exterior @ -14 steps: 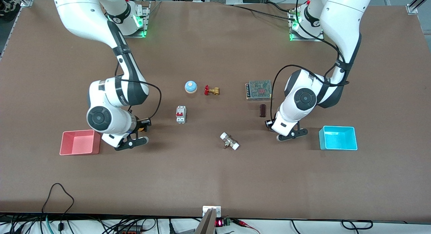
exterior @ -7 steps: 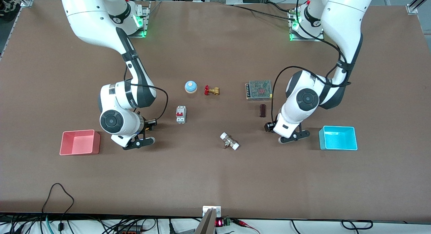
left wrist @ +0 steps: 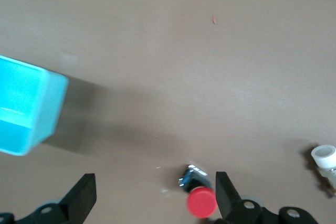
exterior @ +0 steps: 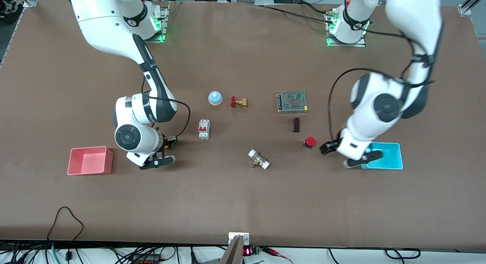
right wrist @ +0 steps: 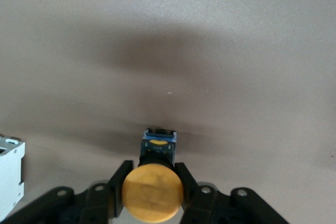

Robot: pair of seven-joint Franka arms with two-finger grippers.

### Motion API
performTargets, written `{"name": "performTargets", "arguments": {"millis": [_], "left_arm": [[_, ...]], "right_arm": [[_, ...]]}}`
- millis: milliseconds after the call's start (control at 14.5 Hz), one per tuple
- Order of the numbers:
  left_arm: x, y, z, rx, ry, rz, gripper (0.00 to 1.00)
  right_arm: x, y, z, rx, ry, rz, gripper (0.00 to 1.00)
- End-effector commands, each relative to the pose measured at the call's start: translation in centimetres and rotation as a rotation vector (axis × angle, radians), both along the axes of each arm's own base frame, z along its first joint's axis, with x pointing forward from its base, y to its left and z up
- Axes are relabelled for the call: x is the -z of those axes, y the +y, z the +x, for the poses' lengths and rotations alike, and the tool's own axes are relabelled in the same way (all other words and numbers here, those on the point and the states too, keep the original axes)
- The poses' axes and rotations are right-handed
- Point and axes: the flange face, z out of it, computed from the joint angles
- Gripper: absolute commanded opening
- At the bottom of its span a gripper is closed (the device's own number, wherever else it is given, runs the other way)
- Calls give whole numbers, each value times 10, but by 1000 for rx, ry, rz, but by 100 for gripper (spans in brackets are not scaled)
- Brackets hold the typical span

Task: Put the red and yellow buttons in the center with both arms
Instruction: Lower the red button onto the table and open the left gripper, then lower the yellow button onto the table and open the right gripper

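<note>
Beside the cyan tray (exterior: 391, 155), left end effector (left wrist: 152, 203) gapes near red button (exterior: 310, 141) (right end effector (right wrist: 152, 195) apparently clamps yellow button (right wrist: 152, 191)).

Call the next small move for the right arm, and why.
Probably lower and open: the right gripper is shut on the yellow button above bare tabletop, while the red button already sits released and the open left gripper is beside the cyan tray.

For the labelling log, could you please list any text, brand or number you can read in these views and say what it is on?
Nothing can be read with certainty.
Right arm: grey lettering on the black joint band, too small to read.
Small display at the table edge nearest the front camera: red glowing digits, too small to read.
Circuit breaker: no marking can be made out.
</note>
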Motion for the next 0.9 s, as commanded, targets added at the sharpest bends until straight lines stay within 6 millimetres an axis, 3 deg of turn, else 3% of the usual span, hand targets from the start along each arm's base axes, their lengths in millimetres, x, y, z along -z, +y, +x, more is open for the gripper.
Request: {"name": "performTargets", "arguments": {"millis": [0,276,552,828], "left_arm": [[-46,28,-9,61,-16,22,100],[-93,67,-19,113,-26,34,100],[-144,100,-42,211,-9,52,100],[-189,134,-66,278,-9,65,100]], "right_arm": [[-14,3,1,18,-23,18,100],[-107,-3,2,96,-80,52,100],[-209,-27,-12,119,-104,90,100],[-284,-88,-16,191,-137,85,100]]}}
